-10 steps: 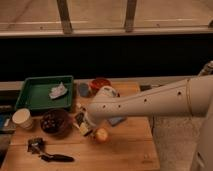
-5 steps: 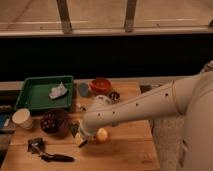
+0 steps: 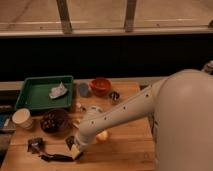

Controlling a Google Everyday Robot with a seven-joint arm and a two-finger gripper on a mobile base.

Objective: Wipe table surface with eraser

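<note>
The hand (image 3: 73, 146) is sitting low in the lower left of the frame, at the end of the white arm (image 3: 117, 112) that is reaching in from the right. It is gripping the eraser (image 3: 76, 151), closed narrow around the small block. The eraser's pale yellow part is showing at the bottom, down against the desk (image 3: 127, 147). Its black part is blending into the dark hand, so where one is ending and the other beginning is hard to make out. The robot's bulky white body (image 3: 185, 120) is filling the right side and hiding the desk's right end, and the frame is cutting off the desk's near edge.

Just left of the eraser, the black-handled tool (image 3: 54, 157) is lying flat, with its metal head (image 3: 35, 145) pointing to the upper left. Whether the eraser is touching the handle cannot be told. The yellow-orange ball (image 3: 102, 136) is lying just right of the arm, partly tucked behind it. A dark bowl (image 3: 54, 121) is standing above the hand, its contents too dim to name, and a white cup (image 3: 22, 119) is standing left of it.

The green tray (image 3: 35, 96) in the upper left is holding a crumpled pale thing (image 3: 58, 90). Right of the tray, a blue-grey round thing (image 3: 83, 90), a red bowl (image 3: 100, 86) and a small dark can (image 3: 114, 96) are standing near the desk's far edge. The left edge of the frame is cutting off a light blue pad (image 3: 4, 122). Any print on the cup or can is too small to read.
</note>
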